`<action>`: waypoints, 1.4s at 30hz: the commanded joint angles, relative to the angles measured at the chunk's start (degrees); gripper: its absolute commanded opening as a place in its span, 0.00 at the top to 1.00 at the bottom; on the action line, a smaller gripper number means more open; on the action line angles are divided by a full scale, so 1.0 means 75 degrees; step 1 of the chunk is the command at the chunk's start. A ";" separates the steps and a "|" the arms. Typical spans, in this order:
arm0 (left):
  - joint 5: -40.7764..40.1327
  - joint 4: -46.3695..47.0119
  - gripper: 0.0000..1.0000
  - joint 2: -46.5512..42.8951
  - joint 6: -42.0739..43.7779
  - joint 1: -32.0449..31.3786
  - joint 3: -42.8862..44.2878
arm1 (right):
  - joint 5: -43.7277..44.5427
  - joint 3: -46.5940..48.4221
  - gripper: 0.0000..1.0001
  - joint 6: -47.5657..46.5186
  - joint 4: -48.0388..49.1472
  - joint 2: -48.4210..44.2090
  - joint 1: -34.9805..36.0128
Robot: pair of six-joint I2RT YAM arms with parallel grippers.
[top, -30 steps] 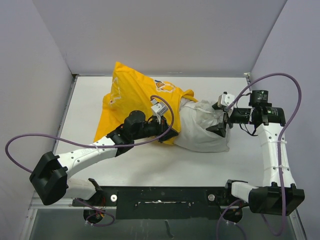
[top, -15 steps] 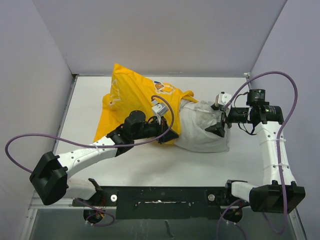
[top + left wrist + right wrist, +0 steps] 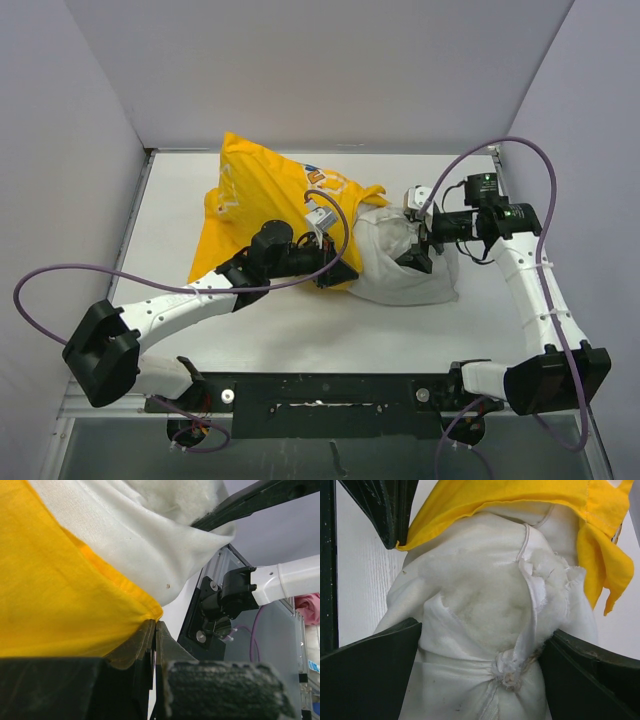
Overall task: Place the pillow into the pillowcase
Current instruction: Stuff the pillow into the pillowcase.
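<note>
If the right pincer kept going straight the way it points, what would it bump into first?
The wrinkled white fabric pillow: it sits between the open fingers of the right pincer. The bright yellow printed pillowcase lies beyond.

The pillowcase (image 3: 255, 205) is lying on the table (image 3: 300, 330), left of centre in the top view. The pillow (image 3: 400, 285) is lying to its right, its left part inside the pillowcase's mouth. The left gripper (image 3: 335, 272) is pinching the mouth's lower hem. The right gripper (image 3: 418, 250) is straddling the pillow's right end, 1 finger on each side.
</note>
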 commanded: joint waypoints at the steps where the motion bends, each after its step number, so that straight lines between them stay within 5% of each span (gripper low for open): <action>1: 0.0331 0.0559 1.00 0.0035 -0.0278 0.0050 0.0399 | 0.0258 -0.0095 0.02 0.0298 0.0282 0.0029 0.0120; 9: 0.0308 0.0304 1.00 0.0021 -0.0309 0.0070 0.0562 | -0.0274 0.0959 0.01 0.0174 -0.0315 -0.0232 -0.0447; 16: 0.0395 0.0278 1.00 0.0070 -0.0339 0.0065 0.0700 | 0.0548 0.0417 0.11 0.0652 0.0122 0.0448 0.0313; 18: 0.0401 0.0264 1.00 0.0009 -0.0319 0.0073 0.0736 | 0.0852 0.0116 0.27 0.0937 0.0442 0.0596 0.0384; 22: 0.0367 0.0099 1.00 -0.0139 -0.0042 0.0080 0.1133 | 0.0773 -0.0264 0.85 0.0911 0.0355 0.0699 0.0447; 24: 0.0408 -0.0054 1.00 -0.0145 0.0103 0.0090 0.1472 | 0.0401 -0.0613 0.95 0.0662 0.0224 0.0662 0.0569; 28: 0.0704 -0.0104 0.94 -0.0151 0.0130 0.0114 0.1713 | 0.0123 -0.1354 0.96 0.0595 0.0518 0.0548 0.0742; 31: 0.0107 -0.0835 0.55 -0.0633 0.0486 0.0159 0.1508 | -0.0091 -0.1764 0.96 0.0694 0.0879 0.0328 0.0498; 34: -0.1477 -0.2740 0.36 -0.1250 0.1439 0.0172 0.1802 | -0.0444 -0.1916 0.96 0.0617 0.0910 0.0149 0.0185; 37: -0.2862 -0.4513 0.33 -0.1063 0.2217 0.0195 0.2967 | -0.0693 -0.2013 0.95 0.0593 0.0919 0.0093 0.0055; 42: -0.4203 -0.6009 0.43 0.0513 0.2955 0.0003 0.5408 | -0.0776 -0.2090 0.94 0.0602 0.0971 0.0113 0.0061</action>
